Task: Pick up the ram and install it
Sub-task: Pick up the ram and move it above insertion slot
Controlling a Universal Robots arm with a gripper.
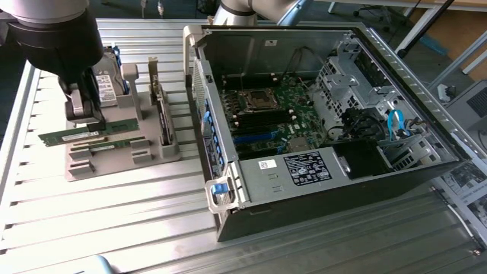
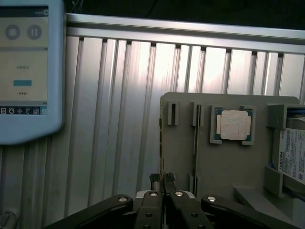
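Computer case (image 1: 320, 212) lies open, memory slots (image 1: 259, 118) seemingly unobstructed.

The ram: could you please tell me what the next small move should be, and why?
Probably lift straight up: the gripper looks shut on the ram, low over the grey holder, so it should clear the slots before travelling toward the open case.

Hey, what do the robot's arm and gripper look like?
The arm is a pale grey tube, and its wrist is a thick black cylinder with a silvery band. The gripper has dark linked fingers with small silver pivot pins.
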